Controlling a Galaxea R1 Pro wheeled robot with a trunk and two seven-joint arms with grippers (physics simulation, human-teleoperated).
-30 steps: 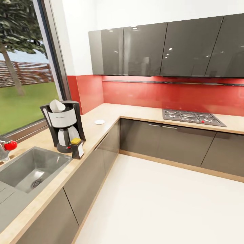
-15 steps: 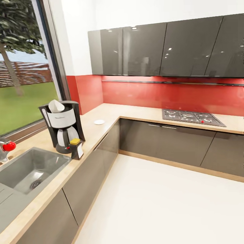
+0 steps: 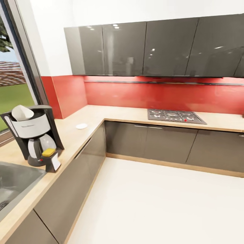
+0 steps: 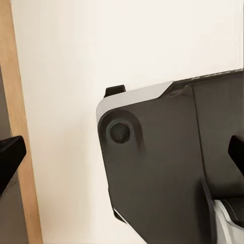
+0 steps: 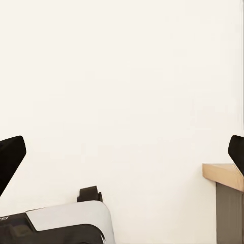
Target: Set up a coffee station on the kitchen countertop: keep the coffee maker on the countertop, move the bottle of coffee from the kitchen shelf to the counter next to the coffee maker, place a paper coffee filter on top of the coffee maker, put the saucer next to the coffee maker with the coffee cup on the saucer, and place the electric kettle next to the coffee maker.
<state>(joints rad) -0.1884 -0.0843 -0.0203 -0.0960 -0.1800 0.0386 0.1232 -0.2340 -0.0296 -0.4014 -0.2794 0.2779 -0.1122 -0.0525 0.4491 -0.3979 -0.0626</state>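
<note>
The coffee maker (image 3: 33, 135) stands on the kitchen countertop (image 3: 73, 135) at the left, next to the sink. A white paper coffee filter (image 3: 21, 112) sits in its top. The bottle of coffee (image 3: 51, 159), black with a yellow cap, stands right in front of the machine's base. Further along the counter, towards the corner, lies the white saucer (image 3: 81, 126) with nothing on it. The coffee cup and the electric kettle are out of view. My left gripper (image 4: 122, 155) and my right gripper (image 5: 122, 152) are both open and hold nothing, hanging over the pale floor.
A steel sink (image 3: 13, 183) is set into the counter at the near left. A gas hob (image 3: 174, 116) sits on the back counter under dark wall cabinets (image 3: 152, 47). Grey base cabinets (image 3: 149, 142) line both runs. The robot's dark base (image 4: 168, 168) is below the left gripper.
The camera has swung to the right, so the whole kitchen has slid left in the picture. The coffee maker, bottle and saucer have kept their places on the counter.
</note>
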